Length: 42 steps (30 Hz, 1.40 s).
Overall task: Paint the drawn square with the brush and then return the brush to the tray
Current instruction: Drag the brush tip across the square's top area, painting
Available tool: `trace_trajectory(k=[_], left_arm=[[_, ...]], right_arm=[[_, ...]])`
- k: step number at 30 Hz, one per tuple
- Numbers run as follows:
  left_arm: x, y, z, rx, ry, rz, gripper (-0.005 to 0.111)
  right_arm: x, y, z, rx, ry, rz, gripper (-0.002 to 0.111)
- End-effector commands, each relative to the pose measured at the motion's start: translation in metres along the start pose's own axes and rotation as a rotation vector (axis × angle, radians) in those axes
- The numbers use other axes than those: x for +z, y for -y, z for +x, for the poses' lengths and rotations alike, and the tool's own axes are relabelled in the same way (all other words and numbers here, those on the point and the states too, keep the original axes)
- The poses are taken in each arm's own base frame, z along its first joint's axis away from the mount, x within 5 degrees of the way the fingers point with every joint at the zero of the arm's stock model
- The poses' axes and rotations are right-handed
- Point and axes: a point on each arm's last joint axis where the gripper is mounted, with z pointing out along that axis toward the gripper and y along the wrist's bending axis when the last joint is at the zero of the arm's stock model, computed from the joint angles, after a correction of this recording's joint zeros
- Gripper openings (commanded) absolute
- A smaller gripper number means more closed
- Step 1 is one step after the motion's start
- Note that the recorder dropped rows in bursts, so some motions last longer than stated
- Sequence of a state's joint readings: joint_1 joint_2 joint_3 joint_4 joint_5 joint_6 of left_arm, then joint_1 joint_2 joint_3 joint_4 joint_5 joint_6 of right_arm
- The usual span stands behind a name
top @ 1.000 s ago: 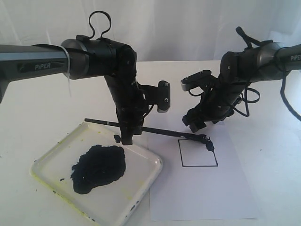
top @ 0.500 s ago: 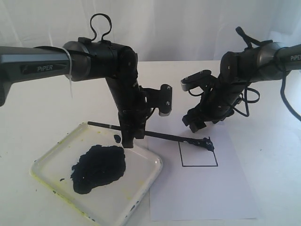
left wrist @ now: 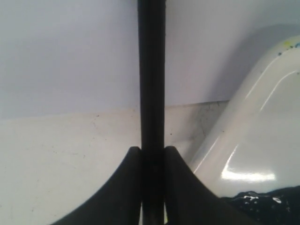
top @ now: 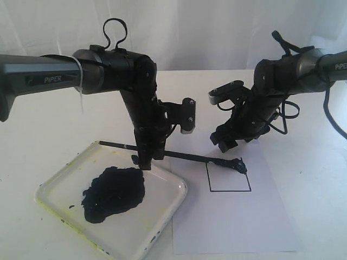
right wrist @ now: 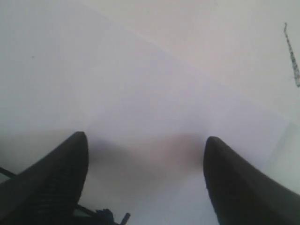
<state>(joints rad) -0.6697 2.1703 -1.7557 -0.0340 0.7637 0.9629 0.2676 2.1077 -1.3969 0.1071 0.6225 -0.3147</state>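
My left gripper [top: 146,162] is shut on the brush [top: 184,156], a thin black stick, holding it about a third of the way along, over the far rim of the tray [top: 157,208]. The paint-darkened tip [top: 239,164] rests at the far right corner of the drawn square [top: 229,177], whose inside is white. In the left wrist view the brush [left wrist: 152,70] runs straight out between the closed fingers [left wrist: 133,161], with the tray [left wrist: 262,112] beside it. My right gripper [top: 225,142] hangs open just behind the square, nothing between its fingers [right wrist: 61,168].
The white paper sheet [top: 233,222] carrying the square lies right of the tray, touching its edge. A big black paint blob [top: 114,192] fills the tray's middle. Both arms crowd the space above the tray's far rim and the paper's far edge.
My left gripper has dipped slightly with the brush, so the handle end sits a little lower. The tip stays at the square's far right corner. The right arm has not moved.
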Motion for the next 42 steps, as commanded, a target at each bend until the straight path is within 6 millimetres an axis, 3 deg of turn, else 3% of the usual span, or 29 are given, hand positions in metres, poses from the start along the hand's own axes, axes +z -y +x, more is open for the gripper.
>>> trace_trajectory(k=[1,30,36,42], left_arm=[[-0.004,-0.001,0.003,-0.011,-0.002,0.015,0.0],[-0.005,0.003,0.016,-0.001,-0.138,0.054,0.0],[-0.021,0.0,0.013,0.005,-0.119,0.001,0.0],[-0.021,0.002,0.016,0.006,-0.148,0.024,0.0]], right_arm=[[0.005,0.0,0.002,-0.003,-0.014,0.001,0.066],[0.005,0.0,0.002,0.011,-0.014,0.001,0.066],[0.005,0.0,0.002,0.005,-0.015,0.003,0.066],[0.005,0.0,0.002,0.005,-0.015,0.003,0.066]])
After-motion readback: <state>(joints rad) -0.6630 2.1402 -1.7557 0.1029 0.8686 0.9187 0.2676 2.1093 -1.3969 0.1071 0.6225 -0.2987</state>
